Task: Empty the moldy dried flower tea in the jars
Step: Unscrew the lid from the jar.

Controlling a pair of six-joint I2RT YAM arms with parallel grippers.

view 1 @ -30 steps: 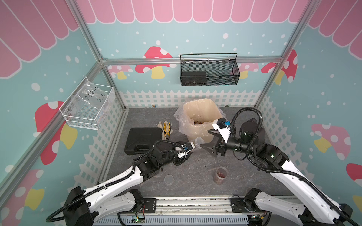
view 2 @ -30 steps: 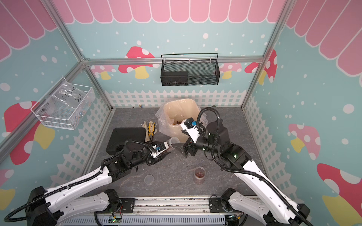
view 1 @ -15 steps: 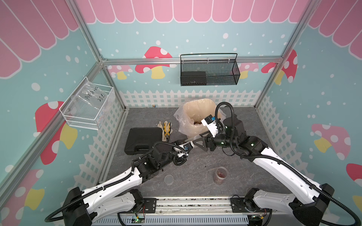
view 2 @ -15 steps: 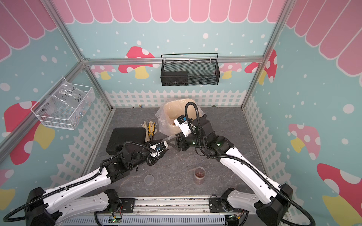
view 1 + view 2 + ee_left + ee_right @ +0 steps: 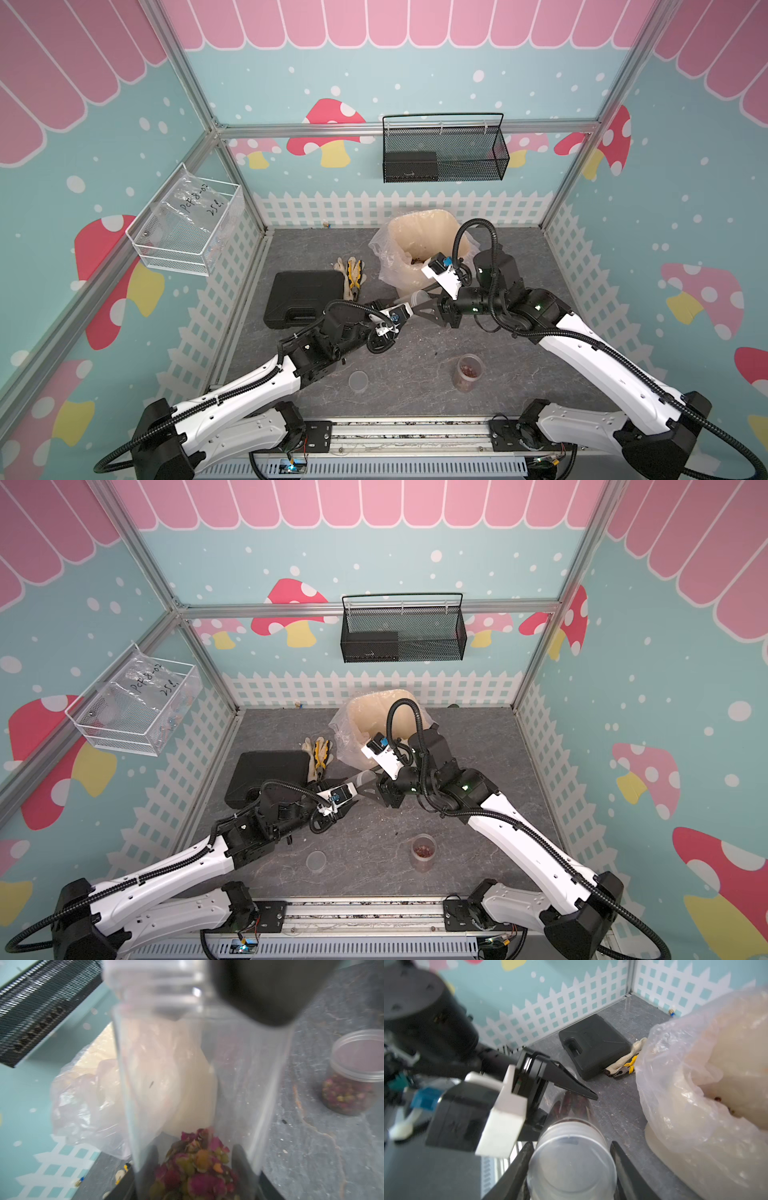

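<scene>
Dried flower tea [image 5: 199, 1176], reddish and yellow-green buds, lay heaped in the bottom end of a tall clear jar [image 5: 417, 298]. The jar was held nearly sideways above the grey floor [image 5: 407, 374], near the cream bin [image 5: 428, 226]. The left gripper [image 5: 195, 1157] was clamped on the jar's tea-filled end, one dark finger on each side. At the opposite end the right gripper [image 5: 571, 1144] straddled the jar's round translucent lid [image 5: 571, 1169]. Its two fingers sat close against the rim, but whether they pressed it could not be told.

A second, short jar [image 5: 468, 371] stood upright on the floor nearer the robot's base, lid on, with more tea in its lower part. A third clear round piece [image 5: 358, 381] sat well apart from it on the left arm's side; whether it was a jar or a loose lid could not be told. A few reddish bits showed inside the bin's clear bag liner [image 5: 675, 1084].

One black case [image 5: 302, 297] lay flat by the left fence. One pair of yellow-handled pliers [image 5: 354, 272] rested on a pale glove [image 5: 341, 265] between case and bin. Two baskets hung on the walls: a black mesh basket [image 5: 444, 151] at the back and a white wire basket [image 5: 187, 232] on the left.
</scene>
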